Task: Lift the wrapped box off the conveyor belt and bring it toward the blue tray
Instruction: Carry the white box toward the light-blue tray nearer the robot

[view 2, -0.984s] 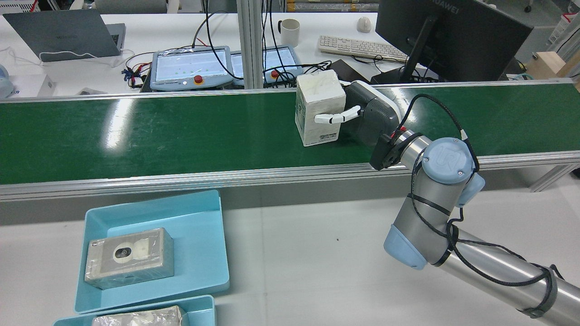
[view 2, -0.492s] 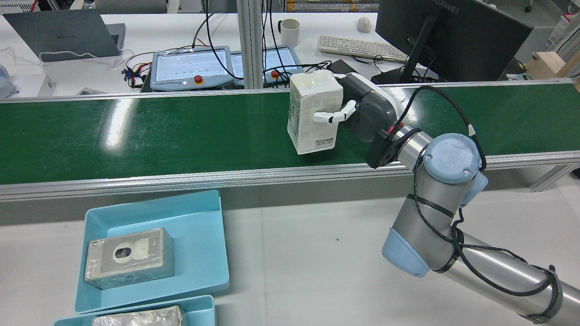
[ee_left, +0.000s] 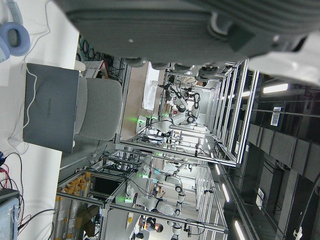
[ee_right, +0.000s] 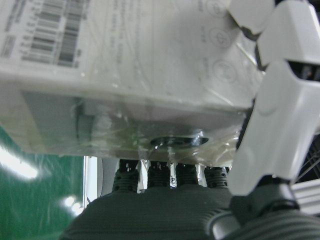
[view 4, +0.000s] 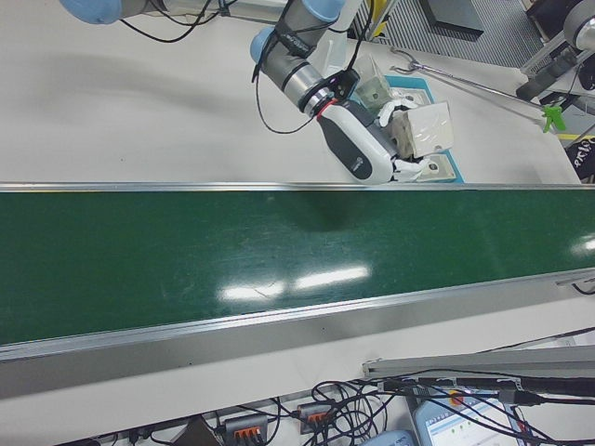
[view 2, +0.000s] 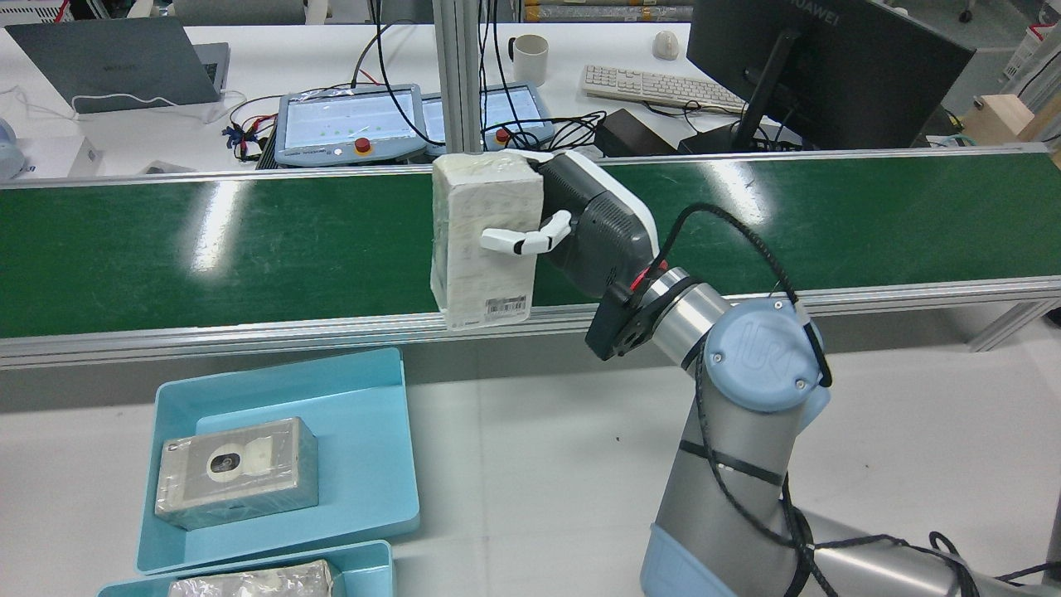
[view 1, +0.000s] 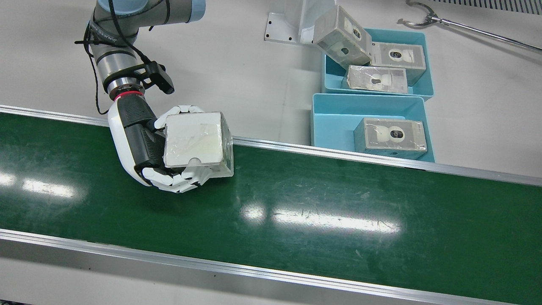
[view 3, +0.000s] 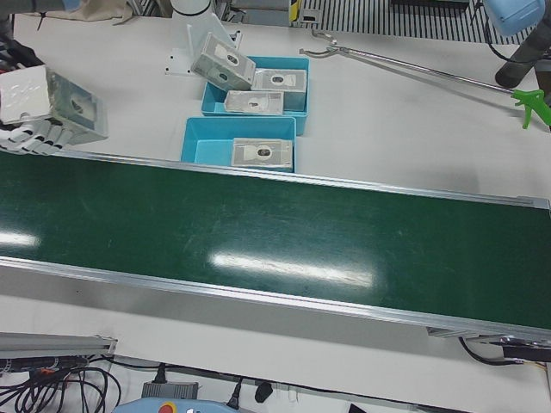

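The wrapped box (view 2: 485,240) is white and film-covered. My right hand (view 2: 593,224) is shut on it, with fingers (view 2: 518,240) wrapped over its side. The box hangs upright, off the green conveyor belt (view 2: 249,249), over the belt's near rail. The front view shows the box (view 1: 194,142) in the hand (view 1: 139,144) at the belt's edge, left of the blue tray (view 1: 334,118). The right hand view shows the box (ee_right: 125,65) against the palm. The blue tray (view 2: 365,448) lies below and left of the box. The left hand view shows a grey part of my left hand (ee_left: 175,25) and the lab beyond.
The blue tray holds one wrapped grey box (view 2: 236,473). A second blue tray (view 1: 427,80) behind it holds several boxes. A grabber tool (view 3: 413,69) lies on the white table. Laptop, pendants and monitor stand beyond the belt.
My right hand has lifted the box and carried it left and toward the belt's near edge. The arm has swung in with it.
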Robot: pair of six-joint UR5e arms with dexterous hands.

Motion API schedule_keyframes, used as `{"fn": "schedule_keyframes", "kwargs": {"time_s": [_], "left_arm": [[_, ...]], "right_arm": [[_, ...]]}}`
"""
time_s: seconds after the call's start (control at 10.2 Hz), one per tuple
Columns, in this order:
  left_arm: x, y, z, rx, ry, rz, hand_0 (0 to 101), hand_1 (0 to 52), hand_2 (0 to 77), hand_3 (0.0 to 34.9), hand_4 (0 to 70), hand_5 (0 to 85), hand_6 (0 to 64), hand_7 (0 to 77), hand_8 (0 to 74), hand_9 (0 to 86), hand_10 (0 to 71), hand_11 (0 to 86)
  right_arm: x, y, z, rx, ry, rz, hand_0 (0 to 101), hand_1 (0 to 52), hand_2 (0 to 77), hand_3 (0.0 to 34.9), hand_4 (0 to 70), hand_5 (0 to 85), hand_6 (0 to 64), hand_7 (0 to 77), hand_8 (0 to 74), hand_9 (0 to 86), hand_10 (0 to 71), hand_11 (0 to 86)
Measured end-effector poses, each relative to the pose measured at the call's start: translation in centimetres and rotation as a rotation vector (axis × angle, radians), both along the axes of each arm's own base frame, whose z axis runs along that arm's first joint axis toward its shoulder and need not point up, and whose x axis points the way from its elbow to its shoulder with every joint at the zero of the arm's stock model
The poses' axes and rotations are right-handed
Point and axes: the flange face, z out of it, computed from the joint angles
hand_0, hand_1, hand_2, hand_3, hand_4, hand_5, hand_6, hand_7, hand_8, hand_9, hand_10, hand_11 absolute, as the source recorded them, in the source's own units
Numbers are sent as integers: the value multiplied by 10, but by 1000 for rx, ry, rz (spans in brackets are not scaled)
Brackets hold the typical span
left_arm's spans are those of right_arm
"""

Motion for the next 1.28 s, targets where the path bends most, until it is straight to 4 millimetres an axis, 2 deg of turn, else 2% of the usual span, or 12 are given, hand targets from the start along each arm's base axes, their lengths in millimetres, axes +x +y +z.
{"fn": "schedule_keyframes", "kwargs": {"time_s": [0.2, 0.3, 0.39, 0.49, 0.59, 0.69, 0.79, 0.89, 0.98, 1.08, 1.18, 1.28], "left_arm": [[0, 0, 0, 0, 0, 0, 0, 0, 11, 0, 0, 11, 0, 5, 5, 0, 0, 5], [0, 0, 0, 0, 0, 0, 0, 0, 11, 0, 0, 11, 0, 5, 5, 0, 0, 5], [0, 0, 0, 0, 0, 0, 0, 0, 11, 0, 0, 11, 0, 5, 5, 0, 0, 5], [0, 0, 0, 0, 0, 0, 0, 0, 11, 0, 0, 11, 0, 5, 5, 0, 5, 0], [0, 0, 0, 0, 0, 0, 0, 0, 11, 0, 0, 11, 0, 5, 5, 0, 5, 0], [0, 0, 0, 0, 0, 0, 0, 0, 5, 0, 0, 11, 0, 5, 5, 0, 5, 0], [0, 0, 0, 0, 0, 0, 0, 0, 5, 0, 0, 11, 0, 5, 5, 0, 5, 0], [0, 0, 0, 0, 0, 0, 0, 0, 5, 0, 0, 11, 0, 5, 5, 0, 5, 0], [0, 0, 0, 0, 0, 0, 0, 0, 11, 0, 0, 11, 0, 5, 5, 0, 5, 0], [0, 0, 0, 0, 0, 0, 0, 0, 5, 0, 0, 11, 0, 5, 5, 0, 5, 0], [0, 0, 0, 0, 0, 0, 0, 0, 5, 0, 0, 11, 0, 5, 5, 0, 5, 0], [0, 0, 0, 0, 0, 0, 0, 0, 5, 0, 0, 11, 0, 5, 5, 0, 5, 0]], "right_arm": [[-48, 19, -31, 8, 33, 46, 479, 5, 420, 7, 431, 524, 442, 644, 567, 627, 551, 513], [-72, 18, -41, 17, 37, 60, 467, 5, 420, 5, 431, 551, 458, 704, 584, 671, 556, 540], [-98, 16, -45, 27, 34, 65, 486, 5, 420, 3, 425, 589, 524, 736, 671, 785, 562, 578], [-124, 18, -47, 34, 32, 57, 486, 5, 420, 3, 425, 589, 524, 736, 671, 785, 562, 578], [-147, 24, -48, 38, 33, 39, 489, 5, 420, 0, 415, 671, 616, 774, 704, 802, 567, 698], [-165, 32, -50, 42, 36, 18, 503, 5, 420, 0, 415, 671, 622, 774, 644, 818, 649, 862], [-176, 40, -50, 45, 37, 0, 503, 5, 420, 0, 415, 671, 622, 774, 644, 818, 649, 862], [-182, 46, -51, 49, 37, -15, 507, 5, 420, 2, 415, 671, 627, 774, 567, 802, 589, 862], [-186, 53, -52, 58, 33, -35, 536, 5, 420, 0, 425, 693, 502, 774, 398, 11, 360, 862], [-187, 60, -53, 68, 29, -56, 536, 5, 420, 0, 425, 693, 502, 774, 398, 11, 360, 862], [-186, 70, -49, 76, 25, -77, 543, 5, 420, 32, 382, 654, 409, 774, 284, 44, 229, 540], [-180, 78, -42, 80, 20, -90, 509, 71, 284, 110, 240, 518, 245, 774, 0, 27, 38, 545]]}}
